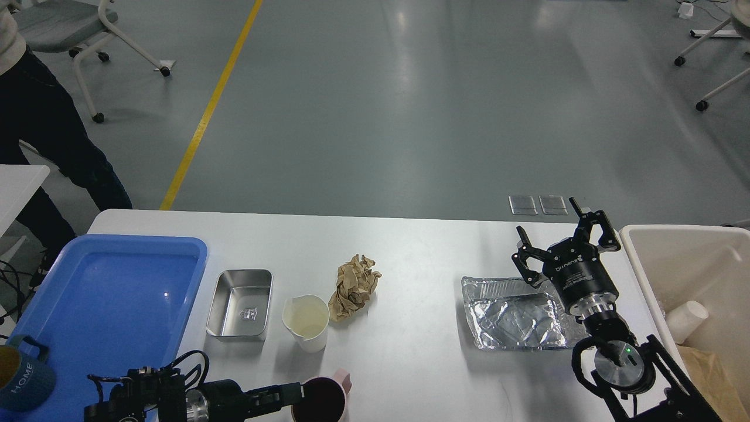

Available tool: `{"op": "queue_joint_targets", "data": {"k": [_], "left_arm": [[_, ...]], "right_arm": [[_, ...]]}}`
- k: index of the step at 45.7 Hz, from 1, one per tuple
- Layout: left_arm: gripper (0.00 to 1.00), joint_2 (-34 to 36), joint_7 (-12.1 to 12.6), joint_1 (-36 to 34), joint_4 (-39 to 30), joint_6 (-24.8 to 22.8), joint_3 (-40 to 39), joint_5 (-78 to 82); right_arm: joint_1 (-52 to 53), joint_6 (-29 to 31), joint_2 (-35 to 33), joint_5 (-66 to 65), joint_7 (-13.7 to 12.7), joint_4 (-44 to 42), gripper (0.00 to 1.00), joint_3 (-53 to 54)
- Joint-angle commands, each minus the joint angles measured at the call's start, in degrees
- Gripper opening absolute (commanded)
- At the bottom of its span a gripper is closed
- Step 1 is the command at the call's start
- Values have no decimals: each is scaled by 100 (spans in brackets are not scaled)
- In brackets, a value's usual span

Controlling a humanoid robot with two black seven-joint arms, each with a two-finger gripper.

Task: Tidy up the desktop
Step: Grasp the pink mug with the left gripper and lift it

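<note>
The white desktop [422, 258] carries a steel container [240, 305], a white paper cup [306, 322], a crumpled brown paper ball [353, 286] and a crinkled foil tray [515, 313]. At the near edge my left gripper [296, 394] is shut on the rim of a pink mug [322, 400] with a dark inside. Over the foil tray's far right corner, my right gripper [561, 239] stands open and holds nothing.
A blue tray [111, 293] lies on the left of the desktop, with a dark blue "HOME" mug [23, 375] at its near corner. A cream bin [691, 258] holding a white cup [687, 319] and brown paper stands off the right end. A person [35, 117] stands beyond the far left.
</note>
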Motion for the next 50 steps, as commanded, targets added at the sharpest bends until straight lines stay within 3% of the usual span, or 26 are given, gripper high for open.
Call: {"op": "queue_joint_targets", "data": {"k": [1,7,16,27,32,50], "left_arm": [[21,-9,-58,-18,96,-7,3,0],[10,-18,-120,-114,122,-24,161,18],[1,-141,-225,-326,175,-16,443,18],[1,148,-278,-387,52,-42,355,-87],[1,483,-410,-414,-185,-68,311,-114],[2,984,-445,-466,-985,-103,-172,-334]], "right_arm": [[12,1,9,-1,3,9,100,0],[21,-8,18,8,12,9,100,9],[47,-34,0,8,12,88,100,9],[21,-43,18,8,12,132,100,9],[38,-78,61,-1,12,132,100,0],[56,-104,237,-1,12,132,100,-18]]}}
